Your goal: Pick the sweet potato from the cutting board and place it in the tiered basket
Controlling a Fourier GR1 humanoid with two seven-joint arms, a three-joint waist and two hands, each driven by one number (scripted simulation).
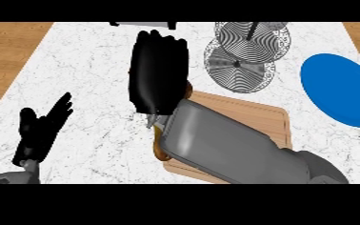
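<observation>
Covering potato (pixel 188 91) with my right hand (pixel 159 74), fingers straight; potato axis hidden. Board (pixel 246 112) beneath. Basket (pixel 243 52) tiers bare. Left hand (pixel 41 126) spread, resting.

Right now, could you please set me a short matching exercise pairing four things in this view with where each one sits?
Things:
1. tiered basket
2. blue plate
3. left hand
4. cutting board

Places:
A. right edge
B. lower left, resting open
C. under the right forearm
D. upper middle, behind the board

Pairs: 1-D, 2-A, 3-B, 4-C
</observation>
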